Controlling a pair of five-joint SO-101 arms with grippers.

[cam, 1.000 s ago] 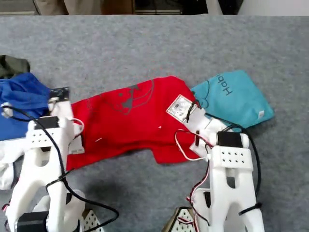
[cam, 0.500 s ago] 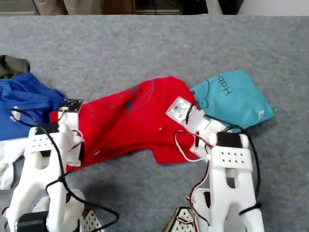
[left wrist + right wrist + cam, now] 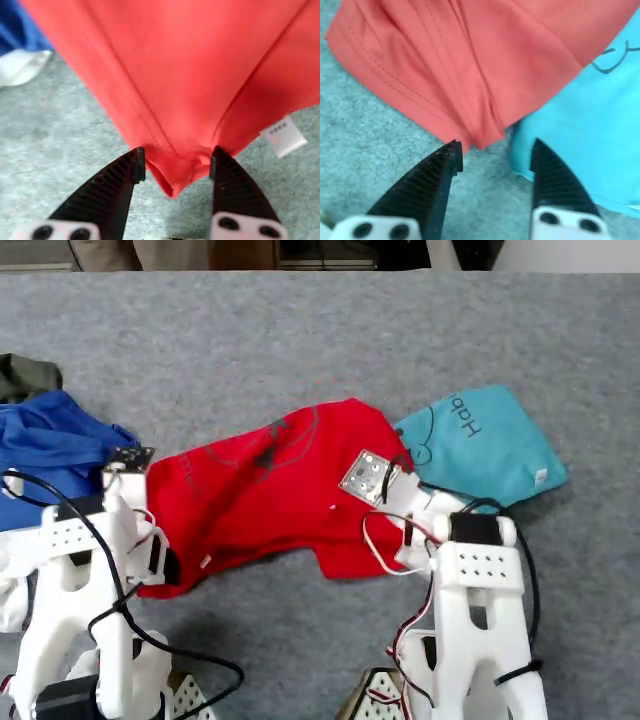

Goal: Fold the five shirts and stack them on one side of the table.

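The red shirt lies spread across the middle of the table. My left gripper stands at its near left corner. In the left wrist view that gripper is open, and the red shirt's corner pokes between the black fingers. My right gripper is at the shirt's right end, beside the folded teal shirt. In the right wrist view it is open above the grey table, with a corner of the red shirt just past the fingertips and the teal shirt alongside.
A crumpled blue shirt lies at the left edge, with a white shirt in front of it and a dark green one behind. Bare grey table stretches across the far half.
My left arm has drawn back toward the near edge, and the red shirt's left end now lies bunched closer in. My right gripper has opened without moving away.
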